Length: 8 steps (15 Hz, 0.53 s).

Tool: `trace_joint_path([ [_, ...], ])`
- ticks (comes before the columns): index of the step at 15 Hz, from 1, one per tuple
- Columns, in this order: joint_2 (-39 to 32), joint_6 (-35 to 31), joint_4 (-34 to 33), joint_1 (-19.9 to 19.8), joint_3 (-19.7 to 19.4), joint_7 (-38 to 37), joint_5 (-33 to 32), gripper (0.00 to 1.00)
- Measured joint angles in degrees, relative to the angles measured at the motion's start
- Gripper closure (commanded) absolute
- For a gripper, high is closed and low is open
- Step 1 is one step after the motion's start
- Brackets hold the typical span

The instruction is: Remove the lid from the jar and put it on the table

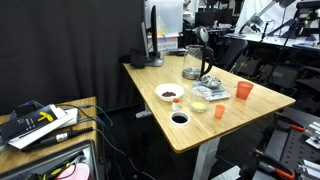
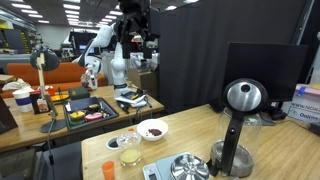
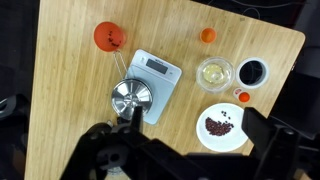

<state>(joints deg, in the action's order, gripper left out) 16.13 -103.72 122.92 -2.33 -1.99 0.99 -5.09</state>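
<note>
My gripper [image 3: 180, 150] hangs high over the table [image 3: 70, 90], looking straight down. Its dark fingers [image 3: 100, 150] sit at the two lower corners of the wrist view, spread wide, with only bare wood and the tableware showing between them, so I hold nothing. (The fingers are dim and partly cropped, but the gap between them is plain.)

Directly beneath me are the scale [image 3: 158, 70] and the shiny metal vessel [image 3: 130, 100] at its corner. My target is off to one side of that: the jar [image 1: 200, 106] stands between the scale and the black bowl [image 3: 250, 72], close to each, with the white bowl [image 3: 222, 125] of red bits just beside it towards my side of the view. An orange cup [image 3: 108, 37] stands well apart, beyond the scale.

From above, the jar's top is clear, with the pale yellow contents showing through. I see no loose disc lying on the wood, so I judge that the lid is still on the jar, though at this height I can't make out its rim clearly.

I judge that nothing of the task is done yet. I must shift sideways until I am centred over the jar, come down, close on the lid's edge, lift it free without dragging the jar into its neighbours, and set it on an open patch of wood.
</note>
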Motion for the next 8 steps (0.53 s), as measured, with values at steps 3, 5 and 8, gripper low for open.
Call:
trace_joint_path([
  [3, -0.3, -0.3, 0.4, 0.0, 0.1, -0.5, 0.2, 0.0],
  [5, -1.3, -1.5, 2.6, 0.7, 0.3, -1.0, 1.6, 0.0],
  [8, -4.0, -4.5, 6.4, 2.1, 1.0, -1.2, 4.5, 0.0],
])
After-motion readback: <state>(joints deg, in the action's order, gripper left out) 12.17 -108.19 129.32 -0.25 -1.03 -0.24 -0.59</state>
